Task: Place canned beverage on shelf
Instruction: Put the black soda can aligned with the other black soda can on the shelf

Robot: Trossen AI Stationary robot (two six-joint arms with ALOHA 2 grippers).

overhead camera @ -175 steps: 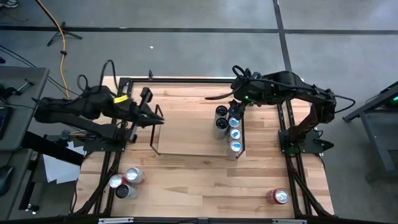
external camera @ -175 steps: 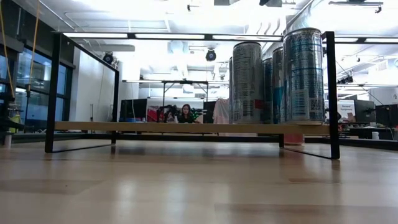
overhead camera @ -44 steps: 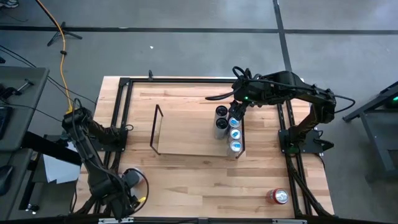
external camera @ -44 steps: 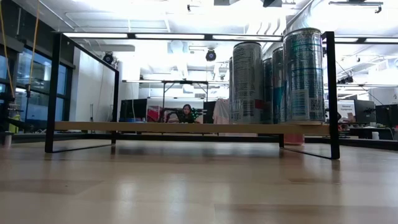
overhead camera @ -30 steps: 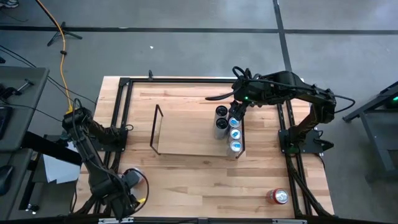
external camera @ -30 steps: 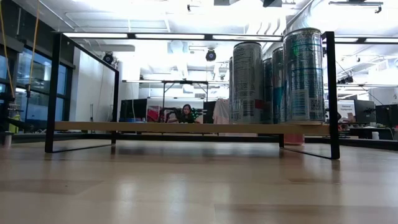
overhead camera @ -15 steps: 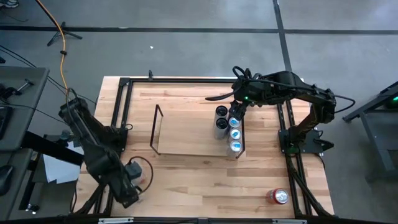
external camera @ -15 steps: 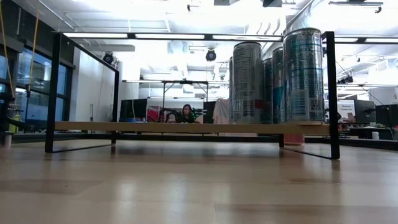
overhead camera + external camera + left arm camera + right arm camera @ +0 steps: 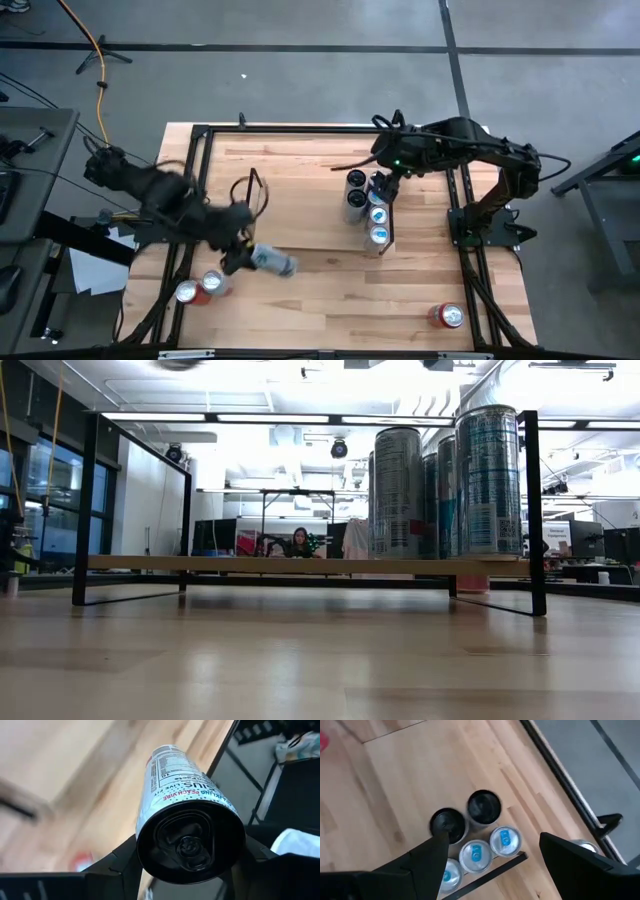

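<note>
Silver and white, the canned beverage (image 9: 187, 810) sits clenched between the jaws of the left gripper (image 9: 190, 865), its dark top end turned toward the wrist camera and its body lying roughly level rather than upright. In the high view the same can (image 9: 272, 261) is carried above the wood-plank surface (image 9: 330, 310), just off the near left corner of the shelf (image 9: 300, 215), with the left gripper (image 9: 243, 258) at its end and the arm reaching in from the left edge.

Below it on the surface, near the left rail, stand two more cans (image 9: 198, 287), one with a red body, close together. A lone red can (image 9: 447, 316) stands well apart near the right front corner.

The shelf is a low light-wood board with a black wire frame at each short end. At its right end a cluster of upright cans (image 9: 368, 207) stands: two with dark tops and four with blue-marked tops in a row against the wire frame. The low view shows these as tall cans (image 9: 445, 485) on the board.

The right gripper (image 9: 490, 860) hangs over that cluster with its jaws spread wide, holding nothing; its arm reaches in from the right side.
</note>
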